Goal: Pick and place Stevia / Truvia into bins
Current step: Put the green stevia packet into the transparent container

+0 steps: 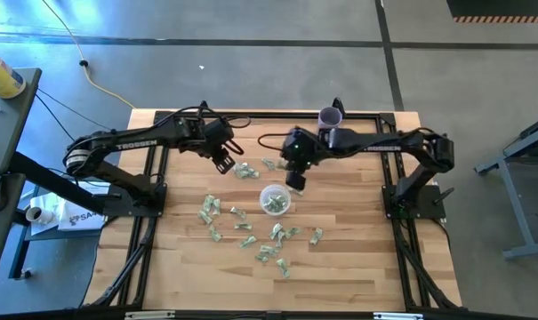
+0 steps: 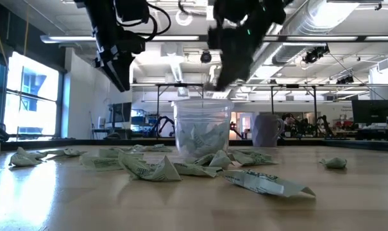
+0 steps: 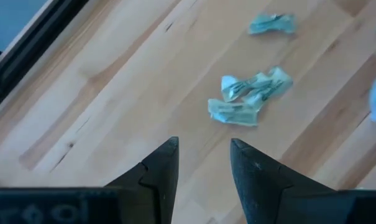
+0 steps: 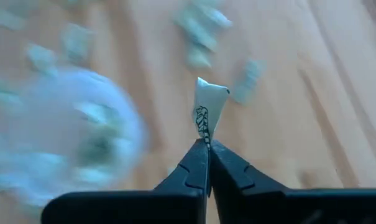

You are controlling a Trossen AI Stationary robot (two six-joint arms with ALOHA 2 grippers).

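Loose packets (image 1: 270, 238) crowd the table around the cup (image 1: 274, 199).

The overhead picture was evenly and brightly lit, with only soft shadows under the arms on the bench (image 1: 340, 267). From bench height the room behind glowed: daylight came through windows (image 2: 27, 90) at the side and ceiling strip lights (image 2: 174, 38) shone, so both arms read as dark silhouettes. The nearest packets (image 2: 264, 183) looked soft. In the right wrist picture everything beyond the right end effector (image 4: 207, 144) was smeared by motion blur, the cup (image 4: 69, 137) a pale haze. The left wrist picture was fairly sharp.
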